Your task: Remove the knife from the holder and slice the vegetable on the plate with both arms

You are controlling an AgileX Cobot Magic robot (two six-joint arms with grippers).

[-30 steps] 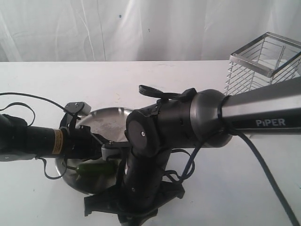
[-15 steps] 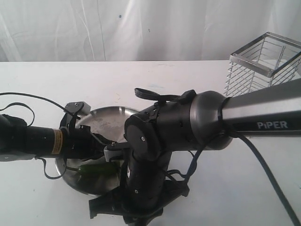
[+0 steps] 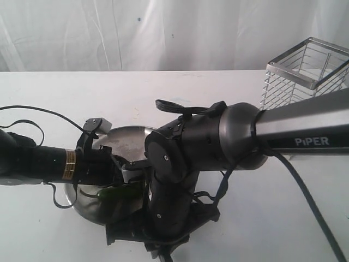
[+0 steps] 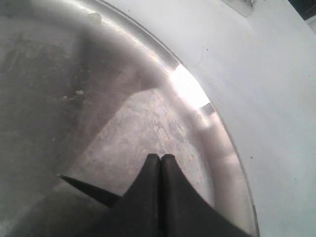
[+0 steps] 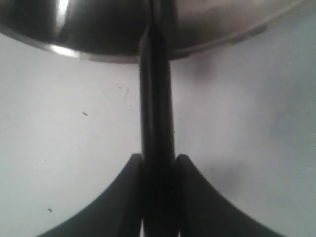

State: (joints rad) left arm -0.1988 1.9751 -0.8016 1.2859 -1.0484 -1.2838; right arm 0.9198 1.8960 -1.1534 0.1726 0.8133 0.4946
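The steel plate (image 3: pixel 112 136) lies at the centre left of the table, half covered by both arms. On its near side lies the dark green vegetable (image 3: pixel 116 192). The thin left arm (image 3: pixel 54 164) reaches in from the left. Its gripper (image 4: pixel 161 157) is shut with nothing visible between the tips, low over the plate (image 4: pixel 123 128). The vegetable does not show in that view. My right gripper (image 5: pixel 159 159) is shut on the knife (image 5: pixel 157 98) by its black handle. The handle points at the plate's rim (image 5: pixel 89 53), and the blade is mostly hidden. The wire holder (image 3: pixel 305 71) stands at the back right.
The big right arm marked PIPER (image 3: pixel 305 136) crosses the middle of the exterior view and hides the plate's right half and both grippers' tips. A white curtain hangs behind the white table (image 3: pixel 163 87). A dark pointed tip (image 4: pixel 79 183) shows beside the left fingers.
The left arm has slid a little to the right over the plate. The right arm's wrist has shifted slightly right. Both grippers stay shut.
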